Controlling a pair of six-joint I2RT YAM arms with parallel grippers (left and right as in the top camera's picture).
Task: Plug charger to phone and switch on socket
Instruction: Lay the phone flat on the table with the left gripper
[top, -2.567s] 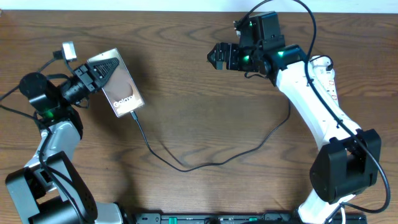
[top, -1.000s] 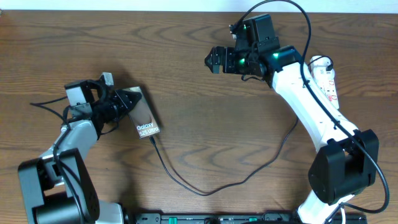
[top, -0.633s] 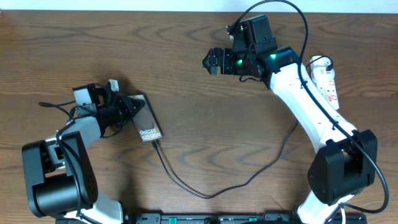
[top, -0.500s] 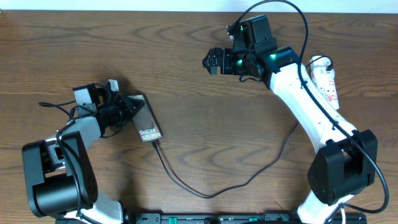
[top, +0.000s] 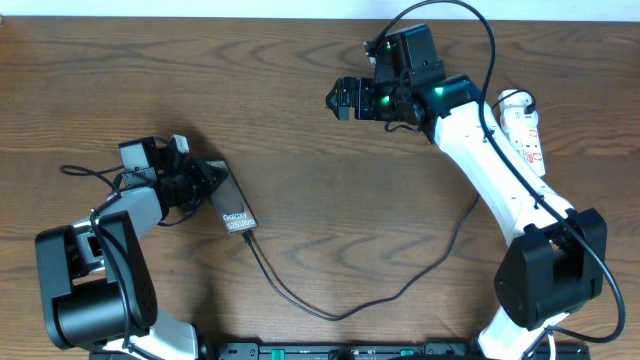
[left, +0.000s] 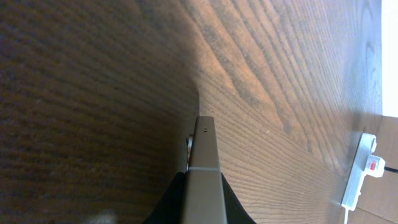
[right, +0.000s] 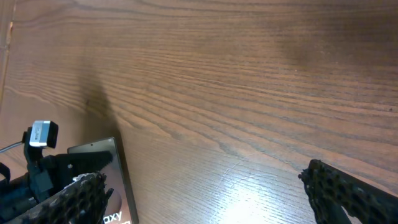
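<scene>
The phone (top: 232, 205) lies at the table's left, its dark face with white "Galaxy" lettering up. My left gripper (top: 203, 180) is shut on the phone's far end; the left wrist view shows the phone's edge (left: 204, 165) between the fingers (left: 203, 205). The black charger cable (top: 330, 313) is plugged into the phone's near end and loops right across the table. My right gripper (top: 343, 98) is open and empty, high over the table's upper middle; its wrist view shows the phone (right: 118, 186) at the lower left. The white socket strip (top: 523, 125) lies at the right edge, also in the left wrist view (left: 359, 168).
The right arm's white links (top: 500, 170) reach from the front right over the socket strip. A black rail (top: 330, 350) runs along the table's front edge. The wooden table (top: 300, 150) carries nothing else.
My left gripper has carried the phone down and right from the upper left and set it at the middle left, then drawn it slightly left; the cable trailed along. The right arm barely moved.
</scene>
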